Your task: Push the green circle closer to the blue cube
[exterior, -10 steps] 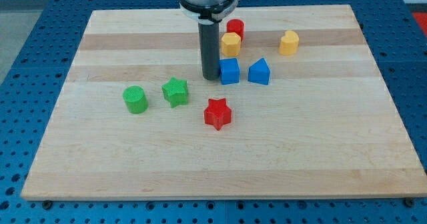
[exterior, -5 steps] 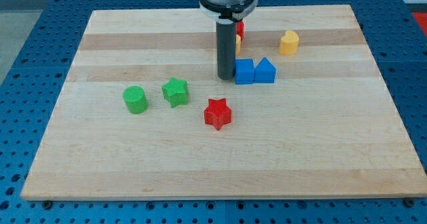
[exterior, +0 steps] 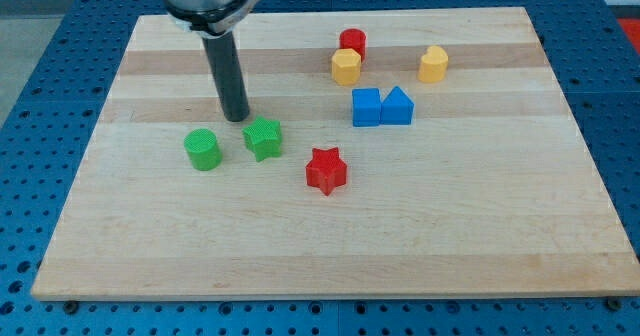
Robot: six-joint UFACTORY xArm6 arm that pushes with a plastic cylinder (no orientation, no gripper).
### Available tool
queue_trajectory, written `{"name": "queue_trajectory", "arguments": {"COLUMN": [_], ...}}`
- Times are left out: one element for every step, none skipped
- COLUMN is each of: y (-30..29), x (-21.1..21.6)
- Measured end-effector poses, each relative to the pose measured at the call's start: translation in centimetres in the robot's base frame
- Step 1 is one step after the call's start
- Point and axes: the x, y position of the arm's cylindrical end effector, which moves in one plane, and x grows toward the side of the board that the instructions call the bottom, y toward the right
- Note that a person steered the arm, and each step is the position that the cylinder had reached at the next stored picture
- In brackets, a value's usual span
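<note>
On the wooden board [exterior: 150,236], my tip [exterior: 236,119] stands just above-right of the green circle [exterior: 203,149].

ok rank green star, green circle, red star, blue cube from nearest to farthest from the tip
From my tip:
1. green star, just to its lower right
2. green circle, lower left
3. red star, further toward the lower right
4. blue cube, off to the view's right

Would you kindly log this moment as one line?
my tip: above-between green circle and green star | blue cube: touching blue wedge | push: pending
</note>
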Motion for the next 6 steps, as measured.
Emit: {"name": "queue_trajectory", "arguments": {"y": [-3.3, -5.4, -6.9, -7.5, -7.4, -4.6], "x": [0.0, 0.6, 2.7, 5.6, 8.5, 8.9]}}
